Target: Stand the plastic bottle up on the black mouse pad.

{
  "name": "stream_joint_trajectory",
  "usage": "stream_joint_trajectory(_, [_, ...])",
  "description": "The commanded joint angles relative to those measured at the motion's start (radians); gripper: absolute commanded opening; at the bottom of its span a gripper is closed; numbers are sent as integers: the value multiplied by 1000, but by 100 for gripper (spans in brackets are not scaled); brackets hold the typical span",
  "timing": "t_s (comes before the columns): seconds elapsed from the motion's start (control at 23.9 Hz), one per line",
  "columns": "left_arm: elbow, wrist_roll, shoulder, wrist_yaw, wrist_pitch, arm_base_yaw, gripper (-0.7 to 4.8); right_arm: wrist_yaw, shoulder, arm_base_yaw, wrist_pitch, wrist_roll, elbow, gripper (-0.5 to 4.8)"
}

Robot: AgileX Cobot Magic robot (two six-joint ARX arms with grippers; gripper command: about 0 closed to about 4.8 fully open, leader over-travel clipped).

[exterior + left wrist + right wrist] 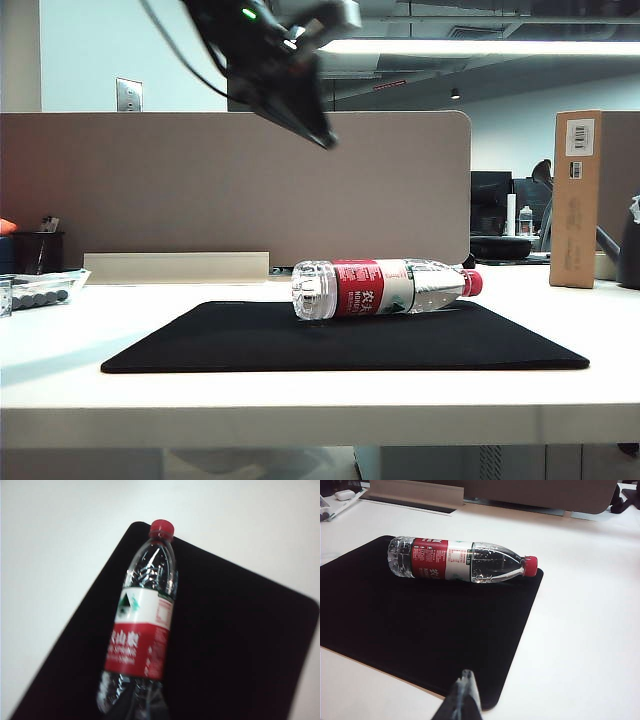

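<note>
**Plastic bottle lies flat, left gripper poised overhead**

Plastic bottle [385, 288] lies on its side along the far part of the black mouse pad [250, 345], its long axis running left to right across the bench [300, 405]. Its ribbed base points left and its red cap [472, 283] points right, close to the pad's far right corner.

The left gripper [318, 130] hangs high above the pad, up and to the left of the bottle, slanting down toward it. It is blurred, but its jaws are nearly shut; I cannot tell whether they are moving. Its wrist camera looks down the bottle from base to cap.

The right gripper [465, 692] is held above the table, back from the pad, fingers pressed together, holding nothing.

Of the two, the left arm looks set for the pick.
</note>
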Motion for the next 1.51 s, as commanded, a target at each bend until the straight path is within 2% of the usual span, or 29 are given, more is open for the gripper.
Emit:
stream_joint_trajectory(0.04, [74, 130, 74, -170, -2, -53, 25, 1, -8, 0, 16, -2, -4, -5])
stream_joint_trajectory(0.13, [123, 197, 125, -273, 4, -79, 25, 2, -17, 0, 15, -2, -4, -5])
stream_joint_trajectory(0.21, [195, 251, 196, -333, 21, -93, 25, 1, -33, -1, 15, -2, -4, -5])
stream_joint_trajectory(0.38, [285, 259, 277, -326, 17, -95, 24, 1, -51, -3, 16, -2, -4, -5])
stream_joint_trajectory(0.5, [357, 272, 323, -324, -69, -94, -6, 1, -63, -3, 16, -2, -4, -5])
stream_joint_trajectory(0.75, [357, 269, 323, -324, -204, -90, -6, 1, -69, -3, 16, -2, -4, -5])
stream_joint_trajectory(0.96, [357, 270, 335, -318, -262, -89, -3, 1, -69, -3, 16, -2, -4, -5])
stream_joint_trajectory(1.01, [357, 271, 336, -311, -266, -87, 15, 1, -69, -3, 16, -2, -4, -5])
stream_joint_trajectory(1.05, [357, 270, 340, -296, -265, -84, 65, 1, -69, -3, 16, -2, -4, -5])
stream_joint_trajectory(1.17, [357, 267, 348, -277, -270, -83, 155, 1, -69, -3, 16, -2, -4, -5])
stream_joint_trajectory(1.26, [357, 266, 362, -277, -269, -83, 190, 1, -69, -3, 16, -2, -4, -5])
stream_joint_trajectory(1.38, [357, 266, 387, -280, -268, -83, 200, 1, -69, -3, 16, -2, -4, -5])
stream_joint_trajectory(1.43, [357, 266, 400, -281, -268, -83, 249, 1, -69, -3, 16, -2, -4, -5])
stream_joint_trajectory(1.51, [357, 266, 421, -283, -268, -83, 315, 1, -69, -3, 16, -2, -4, -5])
